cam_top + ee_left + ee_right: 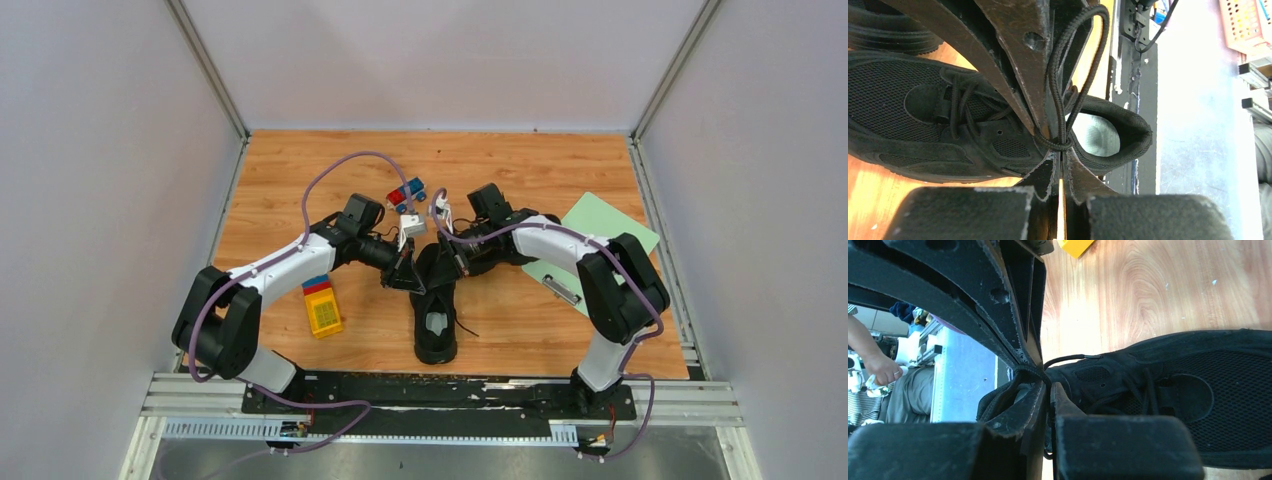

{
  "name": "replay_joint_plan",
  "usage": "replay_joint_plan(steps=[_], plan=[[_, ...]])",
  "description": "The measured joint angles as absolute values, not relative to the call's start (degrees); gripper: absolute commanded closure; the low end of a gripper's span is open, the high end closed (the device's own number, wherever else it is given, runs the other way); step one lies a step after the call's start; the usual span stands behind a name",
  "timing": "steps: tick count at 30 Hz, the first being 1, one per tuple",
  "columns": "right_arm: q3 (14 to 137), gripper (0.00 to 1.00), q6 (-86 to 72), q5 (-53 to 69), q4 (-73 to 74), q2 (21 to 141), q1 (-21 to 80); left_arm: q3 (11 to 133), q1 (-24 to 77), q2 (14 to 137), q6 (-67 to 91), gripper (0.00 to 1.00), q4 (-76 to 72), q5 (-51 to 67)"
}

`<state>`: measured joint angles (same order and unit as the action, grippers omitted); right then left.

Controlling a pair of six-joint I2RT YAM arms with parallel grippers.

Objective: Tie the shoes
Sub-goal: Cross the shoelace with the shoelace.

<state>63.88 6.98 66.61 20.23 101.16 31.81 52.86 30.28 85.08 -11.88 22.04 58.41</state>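
Observation:
One black shoe [437, 330] lies mid-table, its heel toward the arms and its grey insole [1100, 137] showing. In the left wrist view a second black shoe [883, 30] lies beside the first shoe [923, 125]. Both grippers meet over the shoe's tongue. My left gripper [408, 278] [1062, 150] is shut on a black lace loop [1063, 75] that rises along the right gripper's fingers [1013, 50]. In the right wrist view my right gripper [1048, 385] [450, 262] stands over the shoe [1198, 390]. Its jaws are pressed nearly together, with a lace strand [1033, 371] running through them.
A yellow toy block [322, 308] with red and blue parts lies left of the shoe. A red and blue toy truck [405, 192] sits behind the grippers. A green clipboard [600, 240] lies under the right arm.

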Motion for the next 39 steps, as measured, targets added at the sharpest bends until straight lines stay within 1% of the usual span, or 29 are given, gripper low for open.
replay_joint_plan(steps=[1,3,9,11,13,16,18,27,29,31,39], plan=[[63.8,0.94,6.6,66.1,20.0,100.9,31.8,52.9,30.3,85.1,-11.9,0.87,22.0,58.5],[63.6,0.94,5.7,64.6,19.4,100.3,32.0,52.9,30.3,85.1,-11.7,0.81,21.9,59.0],[62.8,0.95,4.2,62.0,18.1,99.4,32.6,52.9,30.3,85.1,-10.1,0.7,20.7,60.1],[62.6,0.95,3.9,61.4,17.9,99.2,32.9,52.9,30.3,85.1,-9.1,0.67,20.3,60.2],[62.6,0.95,3.5,60.9,17.5,99.2,33.1,52.9,30.3,85.1,-8.0,0.64,19.8,60.4],[62.2,0.96,3.1,60.4,16.7,99.2,33.3,52.9,30.3,85.1,-6.4,0.55,18.9,60.6],[61.7,0.96,3.0,60.1,16.3,99.1,33.3,52.8,30.3,85.1,-5.5,0.52,18.4,60.7],[61.1,0.96,2.6,60.5,15.0,99.0,33.2,51.6,30.3,85.1,-1.3,0.49,15.4,61.2],[61.0,0.96,2.4,60.6,14.7,99.0,33.1,51.6,30.3,85.1,-1.2,0.46,15.5,61.3],[60.9,0.96,2.2,61.0,14.2,99.0,32.9,52.1,30.3,85.1,-2.7,0.43,17.1,61.3],[59.9,0.96,1.5,63.2,12.3,99.0,32.2,54.9,28.8,81.9,-11.3,0.38,27.5,59.7]])
